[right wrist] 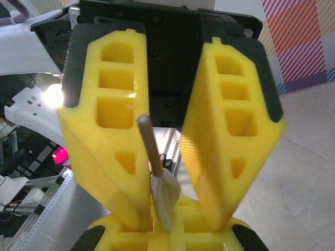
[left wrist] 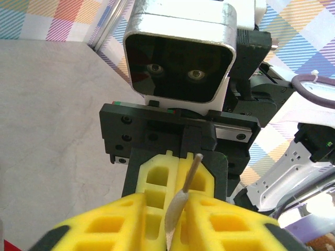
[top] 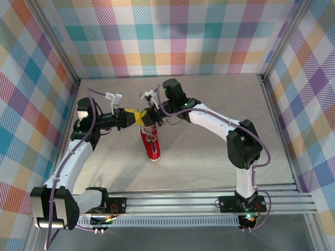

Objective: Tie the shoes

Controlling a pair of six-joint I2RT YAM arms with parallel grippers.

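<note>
The red shoe (top: 152,144) lies on the grey table with its white toe towards the arms. Both grippers meet tip to tip just above its far end. My right gripper (right wrist: 167,232) is shut on a whitish-grey lace end (right wrist: 165,193), whose stiff tip (right wrist: 149,146) sticks out past the yellow pads. My left gripper (left wrist: 166,209) faces it, with its yellow fingers (right wrist: 115,130) standing apart on either side of that lace end (left wrist: 177,206); a gap still shows beside the lace. From above, the left gripper (top: 134,118) and the right gripper (top: 147,118) touch noses.
Plaid walls (top: 172,36) close in the table on three sides. An aluminium rail (top: 209,201) carrying the arm bases runs along the near edge. Purple cables (top: 93,112) loop off both arms.
</note>
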